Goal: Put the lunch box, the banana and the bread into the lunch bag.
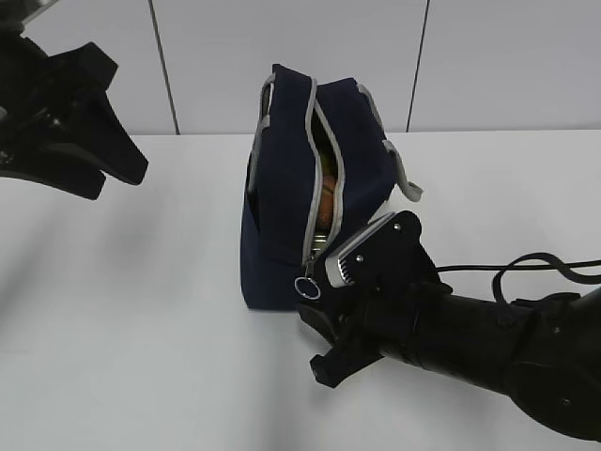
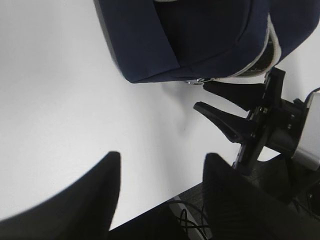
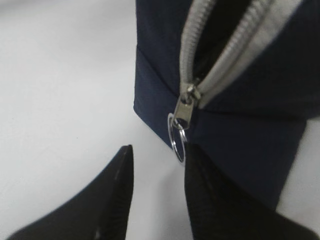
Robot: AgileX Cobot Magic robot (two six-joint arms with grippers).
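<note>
Right gripper (image 3: 155,187) sits low on the white surface (image 1: 141,310) with a gap between its jaws, holding nothing; the ring pull (image 3: 177,142) hangs just ahead, against one finger. Beyond it stands the lunch bag (image 1: 282,207), zipper (image 3: 200,45) parted; the orange-brown contents inside are too obscured to identify. Left gripper (image 1: 99,164), partly cropped, hangs empty with jaws apart, well to the side.

The navy-blue boxy fabric lunch bag (image 1: 282,197) with grey zipper stands upright on the white surface (image 1: 141,329), its zipper open along the top and front. Inside I see something golden-brown, probably the crusty bread roll (image 1: 326,199). The metal ring pull (image 3: 178,142) hangs at the zipper's low end.
</note>
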